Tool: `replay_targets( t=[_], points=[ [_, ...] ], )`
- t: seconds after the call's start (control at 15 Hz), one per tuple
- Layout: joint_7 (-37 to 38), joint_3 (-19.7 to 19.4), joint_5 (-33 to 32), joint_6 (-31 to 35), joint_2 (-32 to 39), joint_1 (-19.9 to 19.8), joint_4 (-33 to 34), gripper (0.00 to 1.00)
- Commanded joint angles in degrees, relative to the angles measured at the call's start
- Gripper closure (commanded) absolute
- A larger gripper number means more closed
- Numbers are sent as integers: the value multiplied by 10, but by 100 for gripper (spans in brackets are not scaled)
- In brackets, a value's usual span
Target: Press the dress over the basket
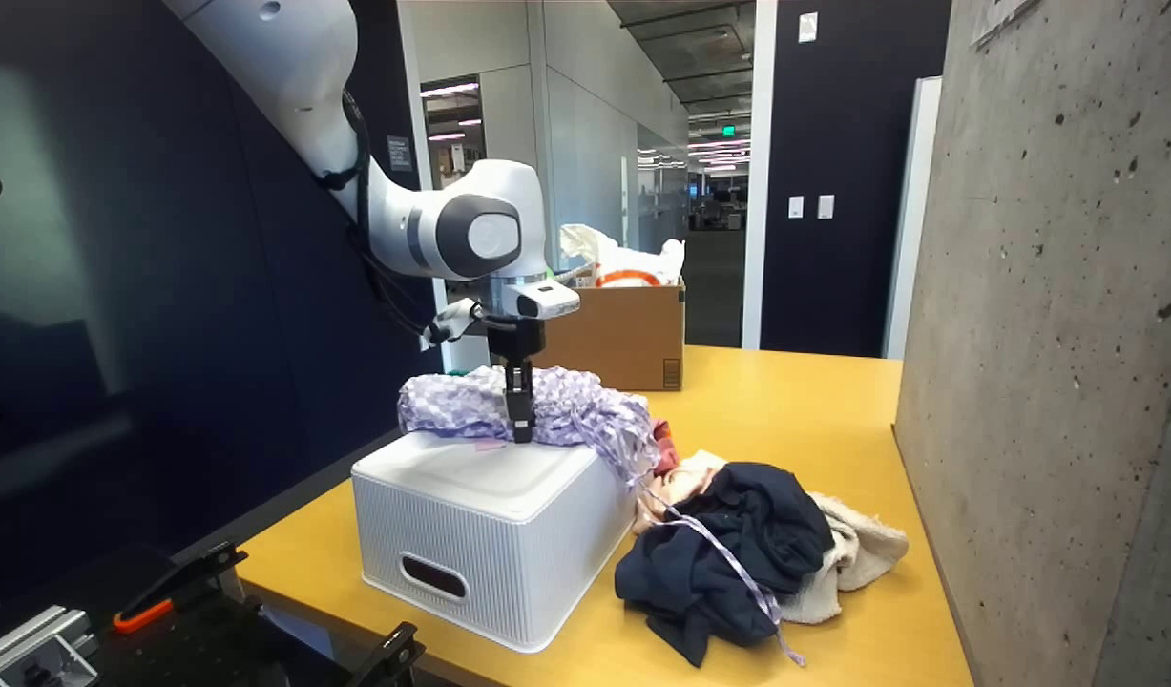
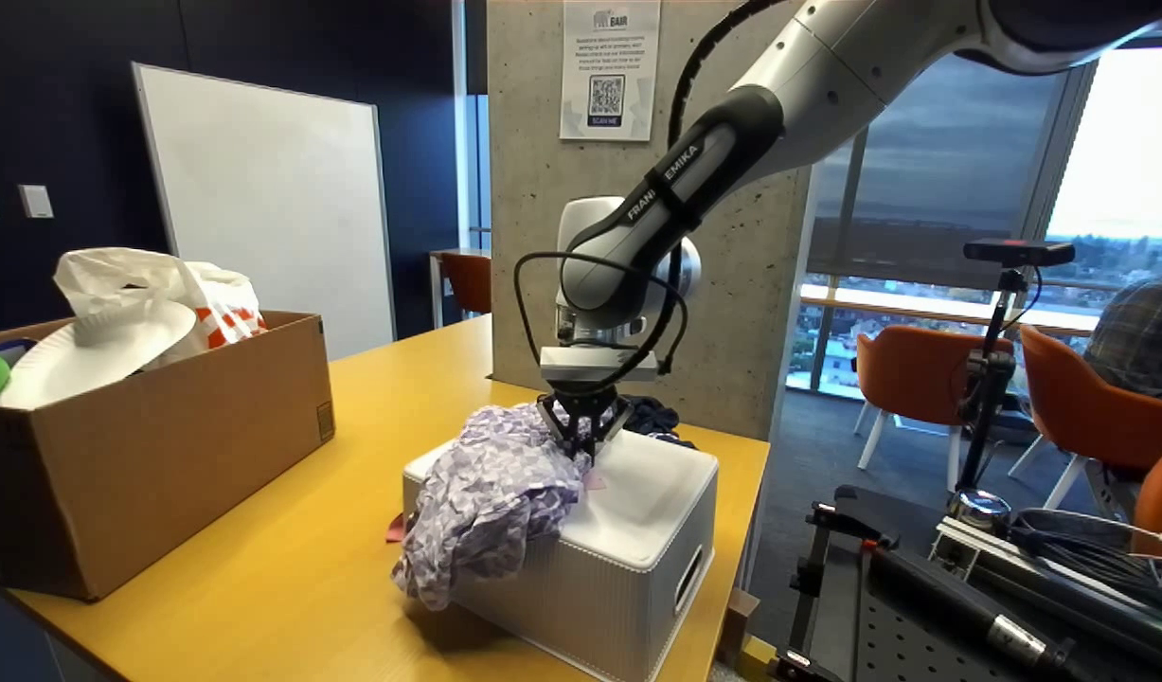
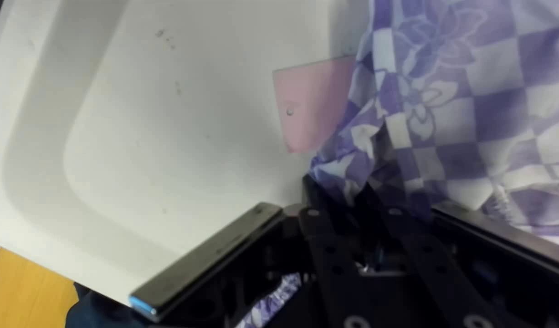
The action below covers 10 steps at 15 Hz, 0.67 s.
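The dress (image 1: 595,405) is a crumpled purple-and-white checked cloth. It lies over the back part of the white ribbed basket (image 1: 451,534), which stands upside down on the table. In an exterior view the dress (image 2: 495,502) hangs down one side of the basket (image 2: 666,530). A thin strap of it trails onto dark clothes. My gripper (image 1: 521,429) points straight down at the dress edge, close to the basket's flat top. In the wrist view the gripper (image 3: 338,193) has its fingertips close together with a bunched fold of the dress (image 3: 443,114) pinched between them.
A pile of dark, cream and pink clothes (image 1: 738,544) lies beside the basket. A cardboard box (image 2: 183,455) with white bags and plates stands at the table's far end. A concrete wall (image 1: 1053,334) borders the yellow table (image 1: 785,401). A pink patch (image 3: 311,105) is on the basket top.
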Motion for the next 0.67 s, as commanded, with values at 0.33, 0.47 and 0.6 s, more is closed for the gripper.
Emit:
replay_targets(
  t=[0.33, 0.47, 0.6],
  points=[
    [14, -1, 4, -22, -105, 20, -138, 99],
    [33, -6, -5, -27, -134, 30, -176, 99],
    [45, -6, -7, -33, -154, 30, -201, 99]
  ],
)
